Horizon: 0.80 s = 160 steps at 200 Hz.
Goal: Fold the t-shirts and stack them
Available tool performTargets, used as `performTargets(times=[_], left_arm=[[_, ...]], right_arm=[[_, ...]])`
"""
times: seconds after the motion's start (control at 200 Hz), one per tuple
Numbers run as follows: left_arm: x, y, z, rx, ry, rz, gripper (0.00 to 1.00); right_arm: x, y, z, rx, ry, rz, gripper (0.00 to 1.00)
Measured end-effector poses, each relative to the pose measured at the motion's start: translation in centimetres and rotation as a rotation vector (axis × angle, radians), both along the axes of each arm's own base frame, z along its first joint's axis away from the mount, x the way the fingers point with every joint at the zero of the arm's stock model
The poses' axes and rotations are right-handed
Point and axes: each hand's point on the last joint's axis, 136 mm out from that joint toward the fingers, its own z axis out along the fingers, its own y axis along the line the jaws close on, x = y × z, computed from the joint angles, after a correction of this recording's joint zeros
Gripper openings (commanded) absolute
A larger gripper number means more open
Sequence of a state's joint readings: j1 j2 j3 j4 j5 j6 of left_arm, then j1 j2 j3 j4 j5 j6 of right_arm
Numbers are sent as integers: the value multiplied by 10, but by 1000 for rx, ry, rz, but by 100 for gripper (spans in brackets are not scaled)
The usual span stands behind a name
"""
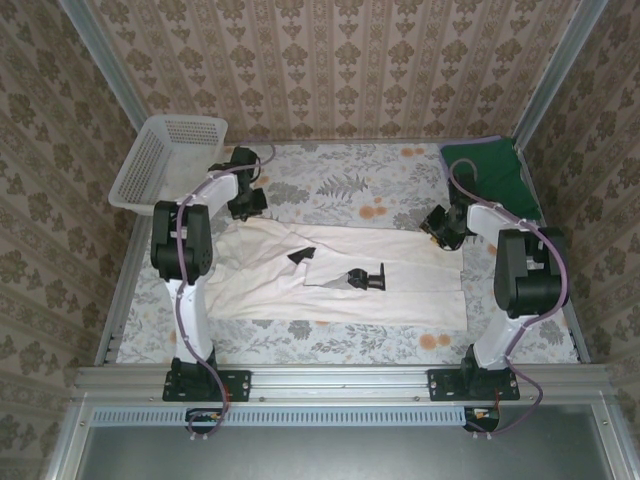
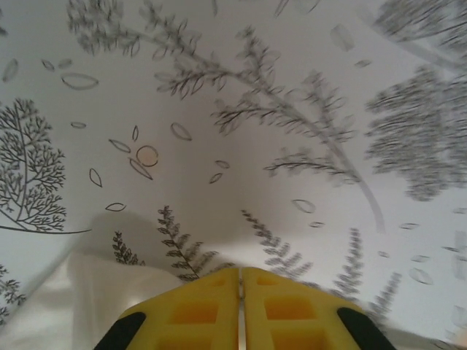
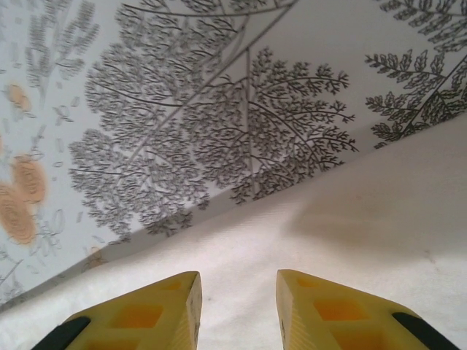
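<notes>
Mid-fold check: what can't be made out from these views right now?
- Black print on cream shirt: top view, too small to read.
- Green shirt: top view, near edge behind right arm.
- Left gripper: wrist view, closed fingers hide any pinched cloth.

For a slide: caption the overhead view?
Left claw and right claw at the far edge of a cream t-shirt spread on a floral table; green t-shirt far right, white basket far left.
</notes>
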State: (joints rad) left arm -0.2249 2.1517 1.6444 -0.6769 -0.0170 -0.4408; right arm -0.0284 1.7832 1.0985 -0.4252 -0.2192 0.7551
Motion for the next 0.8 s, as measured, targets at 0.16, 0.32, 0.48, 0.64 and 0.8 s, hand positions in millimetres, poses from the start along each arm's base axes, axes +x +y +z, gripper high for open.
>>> performTargets(times=[0.16,0.32,0.48,0.64,0.8], left_arm=[[0,22,-9,89,8,19,7],[3,43,-9,165,14,44,7],[12,57,-6,258,6,51,10],[15,63,5,301,8,54,20],[16,51,25,273,-20,41,25]], right_arm=[[-6,-5,-17,-14,62,0,34],[-1,-16,-17,-29,66,-4,34],[2,-22,-16,-35,62,1,38],[5,-20,-5,-34,28,16,42],[17,2,41,-29,-117,62,44]])
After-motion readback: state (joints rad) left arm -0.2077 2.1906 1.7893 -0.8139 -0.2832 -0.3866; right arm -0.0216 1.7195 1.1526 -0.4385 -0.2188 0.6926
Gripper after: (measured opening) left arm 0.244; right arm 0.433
